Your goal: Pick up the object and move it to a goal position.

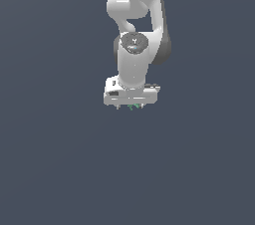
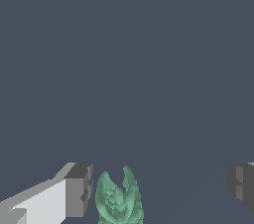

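We have the hand (image 2: 158, 191) spread wide, its two fingers well apart, and the object (image 2: 119, 199) sits in the gap between them but not centred. In the wrist view it lies just beside one finger pad (image 2: 79, 191), nearly touching it as far as we can tell, while the other pad (image 2: 241, 187) is well clear of it. So we judge that this offset is what the coming squeeze turns on: the near finger will meet the object first and may nudge it before the far one arrives. The lump stands taller than it is wide in that view, so its long axis runs roughly along the fingers, which suits a pinch across its narrow width. In the exterior view only a sliver of the object (image 1: 133, 106) peeks out under the hand (image 1: 130, 106), directly below it. We cannot tell whether it rests on the desk (image 1: 50, 169).
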Robot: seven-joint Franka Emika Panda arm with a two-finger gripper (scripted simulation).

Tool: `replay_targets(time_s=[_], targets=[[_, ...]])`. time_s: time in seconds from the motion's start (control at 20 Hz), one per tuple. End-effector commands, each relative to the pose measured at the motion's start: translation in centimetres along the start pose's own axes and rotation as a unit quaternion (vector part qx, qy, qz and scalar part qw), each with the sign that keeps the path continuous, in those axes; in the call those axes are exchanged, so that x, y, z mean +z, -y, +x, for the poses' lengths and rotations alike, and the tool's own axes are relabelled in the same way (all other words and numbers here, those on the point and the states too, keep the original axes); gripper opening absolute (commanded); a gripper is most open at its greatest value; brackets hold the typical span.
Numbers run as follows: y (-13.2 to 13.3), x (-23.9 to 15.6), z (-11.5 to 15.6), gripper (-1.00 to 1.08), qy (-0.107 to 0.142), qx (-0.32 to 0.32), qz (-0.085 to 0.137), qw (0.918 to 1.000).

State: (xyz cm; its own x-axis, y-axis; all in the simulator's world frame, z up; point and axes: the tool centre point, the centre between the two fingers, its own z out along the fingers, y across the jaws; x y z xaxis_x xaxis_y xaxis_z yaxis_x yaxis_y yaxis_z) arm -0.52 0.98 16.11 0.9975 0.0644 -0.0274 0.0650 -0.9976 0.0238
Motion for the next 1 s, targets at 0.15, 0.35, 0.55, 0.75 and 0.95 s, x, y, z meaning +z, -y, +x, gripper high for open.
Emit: replay_targets(time_s=[0.15,0.35,0.55,0.75,0.95], targets=[[0.1,0.2,-0.2,1.00,0.000,-0.004,0.000,1.0000],[0.3,0.8,-0.9,1.00,-0.001,-0.013,0.001,0.9999],[0.7,1.8,-2.1,1.00,-0.003,-0.028,0.003,0.9996],[1.2,3.1,-3.8,1.00,-0.005,-0.048,0.005,0.9988],[1.8,4.6,-6.2,1.00,-0.009,-0.074,0.007,0.9972]])
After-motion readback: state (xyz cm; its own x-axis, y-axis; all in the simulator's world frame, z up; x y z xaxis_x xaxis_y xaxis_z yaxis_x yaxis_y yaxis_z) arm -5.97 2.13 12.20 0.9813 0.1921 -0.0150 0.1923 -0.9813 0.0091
